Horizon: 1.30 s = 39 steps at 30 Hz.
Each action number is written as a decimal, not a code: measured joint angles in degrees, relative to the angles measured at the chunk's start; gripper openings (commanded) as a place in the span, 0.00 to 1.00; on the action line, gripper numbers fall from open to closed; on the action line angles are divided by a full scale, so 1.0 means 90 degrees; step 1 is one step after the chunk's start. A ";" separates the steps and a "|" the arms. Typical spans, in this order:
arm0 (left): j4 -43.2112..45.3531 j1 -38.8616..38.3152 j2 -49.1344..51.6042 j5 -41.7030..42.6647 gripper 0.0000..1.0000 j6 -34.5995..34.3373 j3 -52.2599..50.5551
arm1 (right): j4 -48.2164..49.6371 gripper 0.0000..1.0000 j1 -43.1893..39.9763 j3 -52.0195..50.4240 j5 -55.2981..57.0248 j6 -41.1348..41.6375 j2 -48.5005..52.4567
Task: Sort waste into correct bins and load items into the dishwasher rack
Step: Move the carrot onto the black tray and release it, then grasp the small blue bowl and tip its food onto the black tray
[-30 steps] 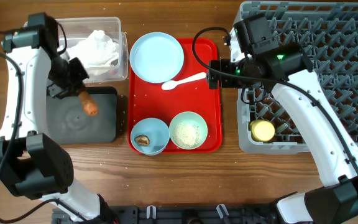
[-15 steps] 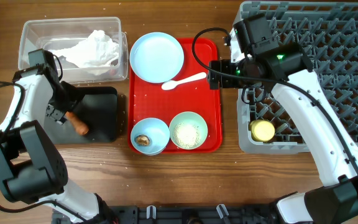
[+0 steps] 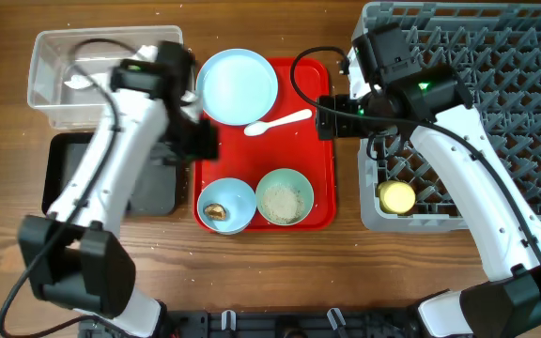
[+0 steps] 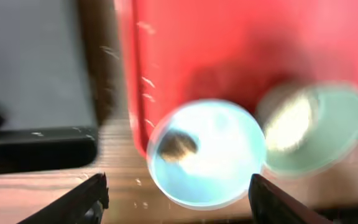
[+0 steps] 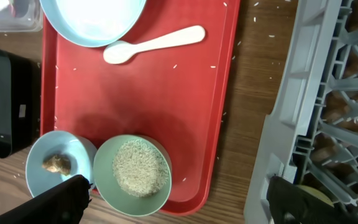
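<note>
Waste: a brown food scrap [image 3: 215,212] lies in the blue bowl [image 3: 225,205] at the near-left corner of the red tray [image 3: 319,150]. White rice [image 3: 284,200] fills the second bowl [image 3: 301,180], which touches the first on its right.
Tissue: only a small white patch [image 3: 78,83] shows in the clear tub [image 3: 54,56]; the left arm covers the rest.
Black tray: [image 3: 73,178] sits just in front of the clear tub, to the left of the red tray, partly under the left arm.
Plate: the pale blue plate [image 3: 238,84] lies at the far-left corner of the red tray.
Spoon: the white spoon [image 3: 278,122] lies on the red tray, its bowl end just beside the plate's rim.
Cup: the yellow cup [image 3: 395,196] stands in the near-left corner of the grey rack [image 3: 496,103].
Left gripper: [image 4: 179,196] blurred, fingers spread apart and holding nothing, above the left edge of the red tray, behind the bowl with the scrap.
Right gripper: [image 5: 179,198] fingers wide apart and empty, over the right edge of the red tray, beside the rack.
</note>
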 measured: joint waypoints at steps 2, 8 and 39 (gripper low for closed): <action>-0.0238 -0.0748 0.0000 -0.0005 0.76 0.0306 0.0000 | -0.0032 0.94 0.0000 0.0000 0.0000 0.0000 0.0000; 0.0005 -0.2140 -0.0005 0.0017 0.63 0.0874 -0.0311 | -0.0044 0.95 0.0000 0.0000 0.0000 0.0000 0.0000; 0.2725 -0.2336 0.0019 -0.0702 0.04 0.1299 -0.2715 | -0.0257 0.94 0.0000 0.0000 0.0017 0.0000 0.0000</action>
